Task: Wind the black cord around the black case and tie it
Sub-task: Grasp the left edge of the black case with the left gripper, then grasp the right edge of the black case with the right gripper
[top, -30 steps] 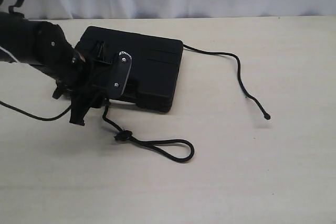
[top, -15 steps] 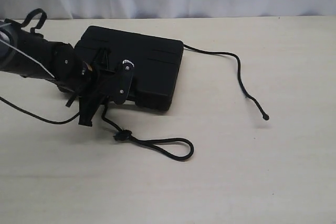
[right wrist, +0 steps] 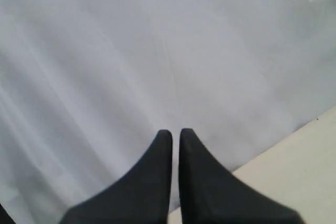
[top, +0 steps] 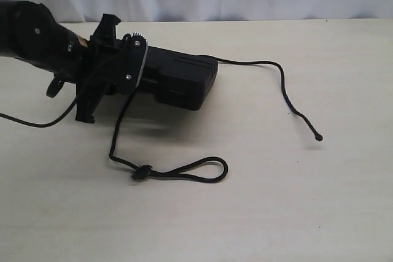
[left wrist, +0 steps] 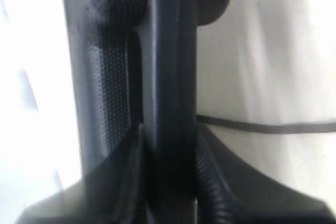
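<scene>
since half a second ago, the left side of the black case (top: 184,78) has been lifted off the surface (top: 276,213), with its right end raised too. its edge is clamped tight between the left fingers (left wrist: 226,182). the black cord (top: 118,121) is hung from the raised case down to its knot (top: 141,172) and loop (top: 206,170), laid flat. the right fingers (right wrist: 152,182) are almost pressed together, and nothing is held.

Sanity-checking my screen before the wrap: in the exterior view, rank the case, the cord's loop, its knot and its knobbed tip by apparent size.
Largest to smallest:
1. case, even though it is partly covered
2. loop
3. knot
4. tip
</scene>
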You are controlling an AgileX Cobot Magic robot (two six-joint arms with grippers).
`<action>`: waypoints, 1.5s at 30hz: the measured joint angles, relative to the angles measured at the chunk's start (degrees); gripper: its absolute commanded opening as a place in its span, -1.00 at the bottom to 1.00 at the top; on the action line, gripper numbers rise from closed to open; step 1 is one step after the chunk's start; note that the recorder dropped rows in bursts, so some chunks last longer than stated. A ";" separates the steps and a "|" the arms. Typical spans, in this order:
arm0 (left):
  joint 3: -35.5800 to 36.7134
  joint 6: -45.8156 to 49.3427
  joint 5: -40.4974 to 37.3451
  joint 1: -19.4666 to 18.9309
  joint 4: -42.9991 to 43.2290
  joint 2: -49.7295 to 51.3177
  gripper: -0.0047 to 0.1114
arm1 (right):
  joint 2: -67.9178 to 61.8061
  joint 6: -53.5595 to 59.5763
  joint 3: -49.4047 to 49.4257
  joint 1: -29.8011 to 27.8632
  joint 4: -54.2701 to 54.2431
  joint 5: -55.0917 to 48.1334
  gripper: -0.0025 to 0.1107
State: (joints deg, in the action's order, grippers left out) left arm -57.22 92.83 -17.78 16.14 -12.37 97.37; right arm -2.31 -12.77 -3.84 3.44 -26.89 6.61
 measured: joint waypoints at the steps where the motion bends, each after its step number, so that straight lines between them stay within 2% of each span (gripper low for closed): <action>1: 0.00 0.00 0.00 0.00 0.00 -0.56 -0.92 | -1.44 -0.42 -1.65 0.00 0.90 0.10 -0.88; 6: 0.13 0.00 -0.59 0.00 0.00 -2.07 -0.92 | -11.80 -5.93 -10.55 2.54 8.26 0.58 -0.88; 9: 0.13 0.12 -0.59 0.00 0.00 -2.07 -0.92 | -21.40 -7.22 -16.15 8.26 16.61 2.52 -0.88; 12: 0.13 0.21 -0.59 0.00 0.00 -2.07 -0.92 | -31.81 -7.03 -21.26 16.35 31.51 7.80 -0.88; 15: 0.13 0.21 -0.48 0.00 0.00 -2.07 -0.92 | -42.88 -0.82 -25.76 23.45 50.13 12.30 -0.88; 16: 0.13 0.21 -0.48 0.00 0.00 -2.07 -0.92 | -50.37 5.15 -28.97 26.18 60.60 13.10 -0.88; 20: 0.13 0.21 -0.48 0.00 0.00 -2.07 -0.92 | -62.96 13.75 -33.95 27.01 64.89 8.48 -0.86; 23: 0.13 0.21 -0.48 0.00 0.00 -2.07 -0.92 | -73.10 19.23 -37.80 25.30 61.61 3.67 -0.64; 25: 0.13 0.21 -0.48 0.00 0.00 -2.07 -0.92 | -77.56 22.11 -38.64 24.70 60.93 2.97 -0.26; 26: 0.13 0.21 -0.48 0.00 0.00 -2.07 -0.92 | -78.82 23.44 -38.75 24.70 60.82 2.87 0.09; 27: 0.13 0.21 -0.48 0.00 0.00 -2.07 -0.92 | -80.51 25.73 -38.79 24.70 60.82 2.87 0.24; 28: 0.13 0.21 -0.48 0.00 0.00 -2.07 -0.92 | -80.98 26.40 -38.79 24.70 60.82 2.87 0.62; 30: 0.13 0.21 -0.48 0.00 0.00 -2.07 -0.92 | -81.48 27.77 -38.79 24.70 60.82 4.33 0.98; 36: 0.13 0.21 -0.48 0.00 0.00 -2.07 -0.92 | -82.89 27.11 -39.01 24.70 60.82 6.18 0.98; 40: 0.13 0.21 -0.25 0.00 0.00 -2.21 -0.92 | -85.32 26.95 -39.01 27.45 60.82 6.71 0.98; 45: 0.13 0.35 -0.15 0.00 0.00 -2.21 -0.92 | -91.26 37.21 -39.01 31.02 58.41 10.73 0.98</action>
State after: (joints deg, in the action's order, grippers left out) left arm -57.08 93.18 -17.93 16.14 -12.37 95.16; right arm -93.58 24.44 -42.85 34.46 31.52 17.34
